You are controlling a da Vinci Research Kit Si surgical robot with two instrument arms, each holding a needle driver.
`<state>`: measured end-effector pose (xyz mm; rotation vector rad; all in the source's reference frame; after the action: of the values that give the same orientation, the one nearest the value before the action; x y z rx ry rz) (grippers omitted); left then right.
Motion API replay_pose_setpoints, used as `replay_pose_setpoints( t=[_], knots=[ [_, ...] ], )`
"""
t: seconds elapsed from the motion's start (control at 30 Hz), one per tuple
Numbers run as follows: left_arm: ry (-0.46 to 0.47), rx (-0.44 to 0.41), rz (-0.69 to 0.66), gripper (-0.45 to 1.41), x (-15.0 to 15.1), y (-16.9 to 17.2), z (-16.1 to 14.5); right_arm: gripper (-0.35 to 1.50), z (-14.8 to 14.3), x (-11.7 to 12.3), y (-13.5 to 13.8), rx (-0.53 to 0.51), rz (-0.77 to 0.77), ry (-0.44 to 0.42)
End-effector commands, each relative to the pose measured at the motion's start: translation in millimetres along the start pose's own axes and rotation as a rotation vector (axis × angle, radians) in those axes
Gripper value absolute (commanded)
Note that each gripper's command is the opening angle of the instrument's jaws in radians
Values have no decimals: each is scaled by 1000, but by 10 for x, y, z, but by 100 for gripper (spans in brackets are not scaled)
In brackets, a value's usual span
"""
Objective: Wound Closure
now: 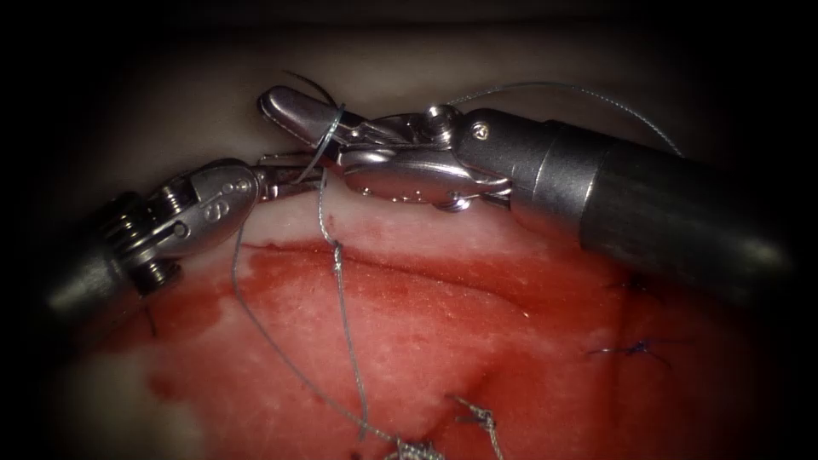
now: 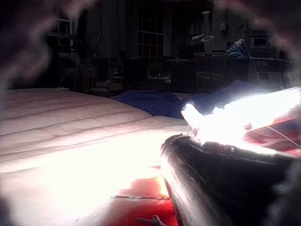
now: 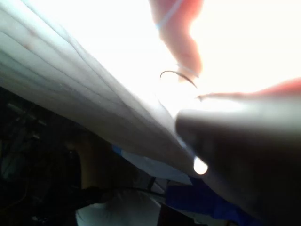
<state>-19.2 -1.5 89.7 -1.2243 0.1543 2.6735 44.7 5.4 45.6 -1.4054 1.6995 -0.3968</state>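
The tissue (image 1: pixel 443 341), wet with red fluid (image 1: pixel 281 281), lies beneath both tools. Dark blue stitches (image 1: pixel 635 347) sit well to its right, and knotted thread ends (image 1: pixel 481 417) lie near the lower edge.

The right tool (image 1: pixel 294 111) reaches in over the pale upper margin. Its jaws look pressed together, and nothing can be seen pinched between them. The left tool (image 1: pixel 290 173) meets it from the left, just below. Its thin jaws seem slightly spread, with the thread (image 1: pixel 349 341) crossing between them.

One strand drops from the tools and has a small twist or knot just below the pale margin, then runs on downward over the tissue to a free end. A second strand sweeps from the left tool in a wide arc toward the knots. A loop (image 1: pixel 331 129) of thread is wound around the right tool's jaws.

A thin dark curve (image 1: pixel 308 83) rises near the right tool's tip. Whether it is the needle or a thread tail cannot be told, so the needle's place is uncertain.

The loop suggests knot work. Judged that way, the wrap should stay behind the tip, and the two strands should be kept from crossing. Any pull ought to run in line with the strand where it enters the tissue, so that the edge is not torn.
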Motion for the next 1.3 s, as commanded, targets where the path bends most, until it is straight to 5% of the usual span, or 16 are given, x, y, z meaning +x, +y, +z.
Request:
replay_pose_setpoints(
  t=[0.03,0.17,0.33,0.7,1.03,1.3],
  knots=[
    [32,-2,12,-45,5,-18,0,-35,18,-5,7,-13,-4,33],
    [78,-23,38,-45,-2,-28,3,-35,18,-2,6,-17,7,111],
    [239,-86,-87,-45,-10,-46,16,-35,17,-2,7,98,3,276],
    [403,-156,-290,-45,3,-39,35,-35,12,9,24,595,95,687],
    [442,-160,-371,-45,5,-41,39,-35,16,18,29,845,187,900],
    [463,-175,-427,-45,5,-42,40,-35,13,20,36,918,215,956]
  ],
)
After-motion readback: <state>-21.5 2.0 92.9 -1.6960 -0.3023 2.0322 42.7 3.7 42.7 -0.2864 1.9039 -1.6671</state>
